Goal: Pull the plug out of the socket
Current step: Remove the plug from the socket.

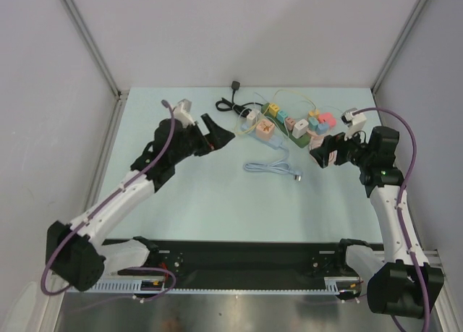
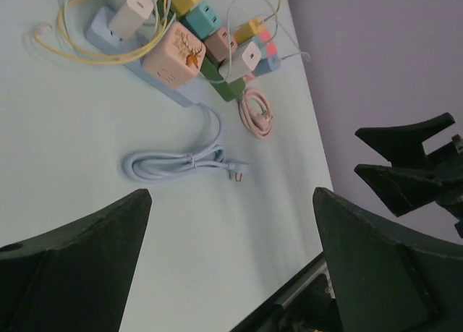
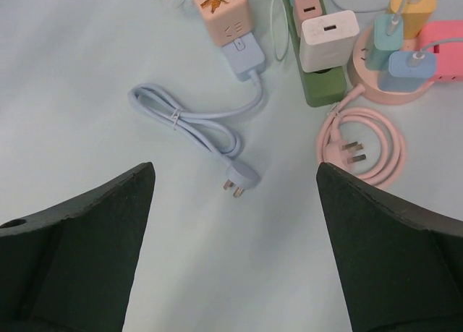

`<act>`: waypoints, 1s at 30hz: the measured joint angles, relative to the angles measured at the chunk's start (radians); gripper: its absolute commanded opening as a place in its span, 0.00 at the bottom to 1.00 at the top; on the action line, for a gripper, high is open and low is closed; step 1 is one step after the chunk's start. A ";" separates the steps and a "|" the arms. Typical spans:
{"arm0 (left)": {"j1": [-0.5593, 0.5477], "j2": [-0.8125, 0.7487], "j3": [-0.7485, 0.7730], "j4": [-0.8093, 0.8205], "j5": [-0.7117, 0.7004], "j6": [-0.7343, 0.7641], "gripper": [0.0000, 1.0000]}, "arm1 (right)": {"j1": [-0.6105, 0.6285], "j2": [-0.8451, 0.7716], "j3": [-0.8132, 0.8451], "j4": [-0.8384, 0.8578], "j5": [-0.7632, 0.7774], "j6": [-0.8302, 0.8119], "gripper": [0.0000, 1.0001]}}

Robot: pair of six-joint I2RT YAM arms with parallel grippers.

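Several small power strips lie bunched at the table's far middle. A white charger plug (image 3: 329, 39) sits in the green socket strip (image 3: 322, 90); from above the plug (image 1: 300, 128) shows right of a peach cube socket (image 1: 265, 128). A second white plug (image 2: 134, 6) stands in the pale blue strip (image 2: 101, 28). My left gripper (image 1: 215, 134) hangs open just left of the cluster, nothing between its fingers (image 2: 94, 252). Just below and right of the cluster, my right gripper (image 1: 323, 152) is open too, and its fingers (image 3: 87, 231) frame the blue cord's plug.
A coiled blue cord (image 1: 271, 167) with a loose plug (image 3: 242, 176) lies in front of the strips. A coiled pink cord (image 3: 362, 140) lies near the green strip. A black cable (image 1: 233, 100) and yellow wire (image 2: 79, 50) trail at the back. Grey walls enclose the table.
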 measured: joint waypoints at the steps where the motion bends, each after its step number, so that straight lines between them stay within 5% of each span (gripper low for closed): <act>1: -0.023 0.050 0.048 -0.026 -0.031 -0.026 0.99 | -0.001 0.000 0.000 0.000 0.001 -0.006 1.00; 10: -0.122 0.568 0.575 -0.333 -0.217 -0.222 1.00 | -0.002 0.000 -0.001 -0.005 0.040 -0.031 1.00; 16: -0.153 0.763 0.771 -0.439 -0.211 -0.217 1.00 | 0.011 0.000 -0.003 -0.010 0.009 -0.068 1.00; 20: -0.156 0.739 0.721 -0.389 -0.178 -0.115 1.00 | 0.126 0.054 0.003 -0.017 -0.018 -0.175 1.00; 23: -0.148 0.621 0.544 -0.274 -0.138 -0.022 1.00 | 0.222 0.188 0.080 -0.066 -0.030 -0.239 1.00; 30: -0.047 0.208 0.102 -0.063 -0.041 0.122 1.00 | 0.300 0.638 0.581 -0.202 -0.023 -0.267 1.00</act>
